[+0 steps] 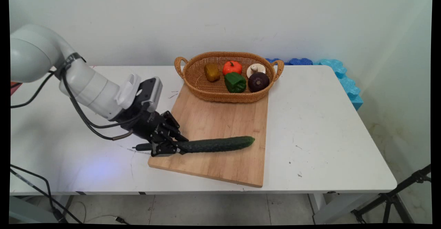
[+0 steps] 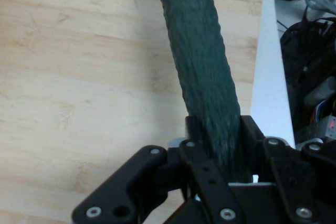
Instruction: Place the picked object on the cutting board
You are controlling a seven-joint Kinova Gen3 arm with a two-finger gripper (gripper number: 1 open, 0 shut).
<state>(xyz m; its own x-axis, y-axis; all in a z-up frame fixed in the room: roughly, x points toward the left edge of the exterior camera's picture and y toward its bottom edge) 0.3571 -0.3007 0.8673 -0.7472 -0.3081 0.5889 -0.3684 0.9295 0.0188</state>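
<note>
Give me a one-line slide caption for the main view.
Gripper shut partway along a cucumber over the board, basket of vegetables behind.

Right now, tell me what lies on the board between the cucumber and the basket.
Nothing: in the main view, the cutting board is bare wood between the cucumber, held in the gripper, and the wicker basket standing at its far end.

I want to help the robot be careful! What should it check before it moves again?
1. Tool shut on cucumber: ok, fingers hug it partway along.
2. Grip centred: not ok, it is nearer one end.
3. Cucumber over board: ok.
4. Cucumber lifted or resting: cannot tell.
5. Room in basket: cannot tell, five vegetables already inside.
6. Table right of board bare: ok.
</note>
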